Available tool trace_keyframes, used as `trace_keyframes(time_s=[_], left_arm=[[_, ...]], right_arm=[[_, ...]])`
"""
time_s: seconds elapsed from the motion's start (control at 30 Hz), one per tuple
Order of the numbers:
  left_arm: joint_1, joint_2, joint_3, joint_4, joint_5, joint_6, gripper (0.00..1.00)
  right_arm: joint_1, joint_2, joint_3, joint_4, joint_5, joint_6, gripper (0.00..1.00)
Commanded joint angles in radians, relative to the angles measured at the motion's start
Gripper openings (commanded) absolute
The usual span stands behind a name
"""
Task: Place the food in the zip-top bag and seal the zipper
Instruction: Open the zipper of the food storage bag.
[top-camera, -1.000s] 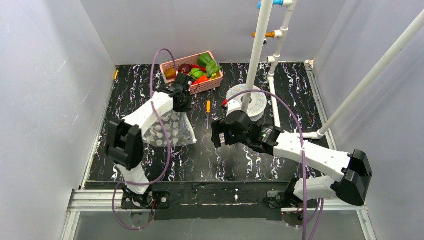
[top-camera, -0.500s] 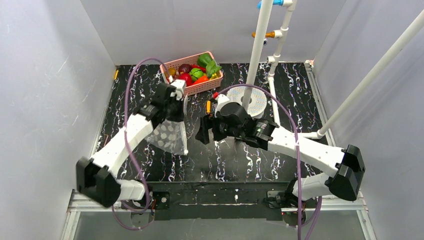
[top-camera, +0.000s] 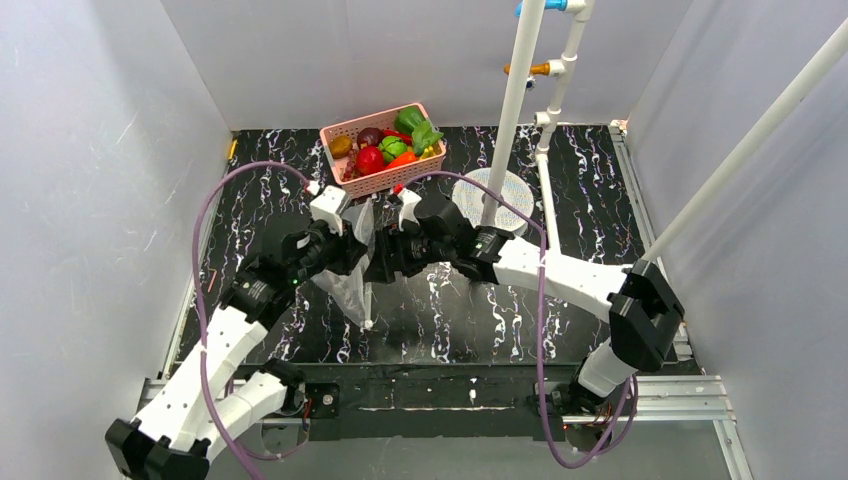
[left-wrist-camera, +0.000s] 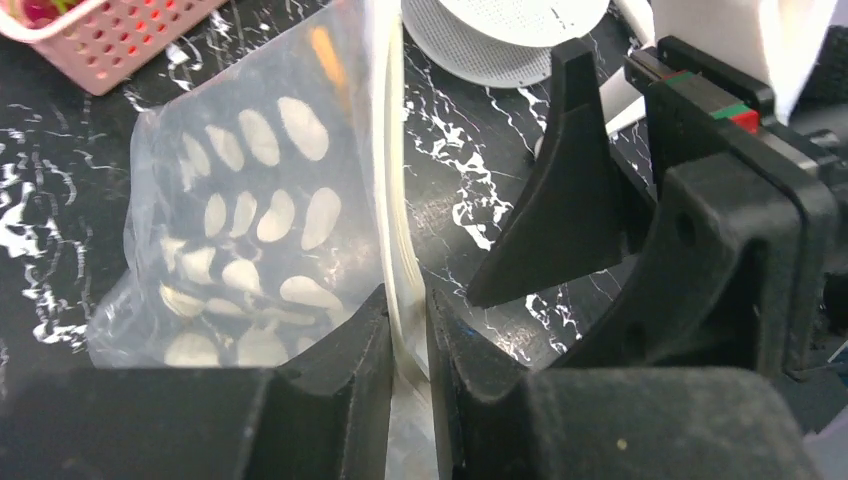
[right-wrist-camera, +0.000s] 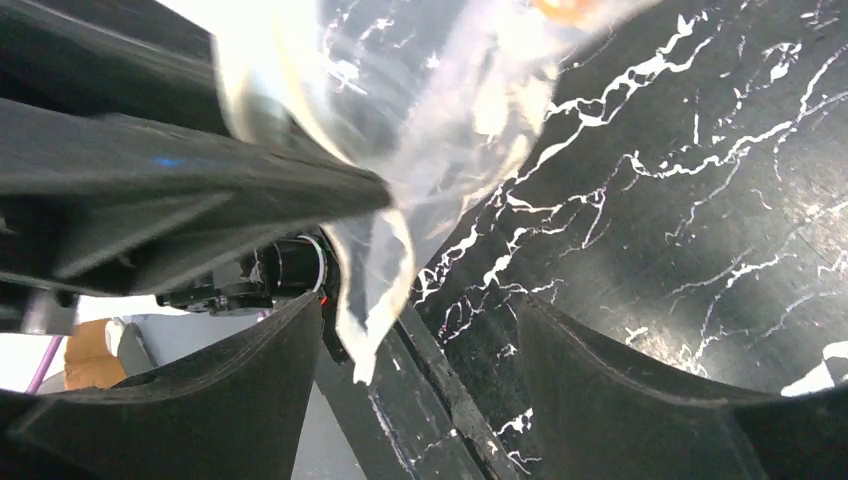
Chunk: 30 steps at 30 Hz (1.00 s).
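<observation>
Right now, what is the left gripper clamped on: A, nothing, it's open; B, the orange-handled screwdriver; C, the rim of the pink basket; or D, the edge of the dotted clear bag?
D. In the left wrist view, the left gripper is pinched shut on the zip-top bag at its mouth edge, with the zipper strip running up from between the fingers.

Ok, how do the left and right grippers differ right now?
The left gripper is shut on the bag, pinching its edge strip, while the right gripper is open, jaws spread wide. The left gripper carries the bag; the right gripper holds nothing, and the bag's corner only hangs between its fingers. Both have black fingers and meet at the bag.
</observation>
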Motion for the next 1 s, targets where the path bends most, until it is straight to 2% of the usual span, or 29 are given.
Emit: trace_keyframes(time_s=[0.0,0.07,0.17,0.27,0.37,0.67,0.97], left_arm=[[-0.004,0.033,-0.004,0.040,0.077,-0.002,0.12],[-0.004,0.022,-0.010,0.046,0.065,-0.007,0.12],[-0.004,0.008,-0.017,0.056,0.060,-0.011,0.13],[-0.004,0.014,-0.014,0.050,0.053,-0.010,0.13],[-0.004,0.015,-0.012,0.048,0.051,-0.008,0.13],[-0.004,0.007,-0.016,0.050,0.040,-0.005,0.13],[-0.004,0.012,-0.015,0.055,0.060,-0.010,0.14]], right_arm=[[-0.018,0.029,0.025,0.144,-0.067,0.039,0.74],[-0.018,0.034,0.000,0.190,-0.077,0.056,0.70],[-0.018,0.050,-0.002,0.202,-0.086,0.063,0.56],[-0.018,0.047,-0.006,0.200,-0.088,0.053,0.47],[-0.020,0.027,-0.031,0.203,-0.067,0.039,0.46],[-0.029,-0.015,-0.074,0.172,-0.026,0.007,0.56],[-0.031,0.032,-0.027,0.171,-0.056,-0.012,0.48]])
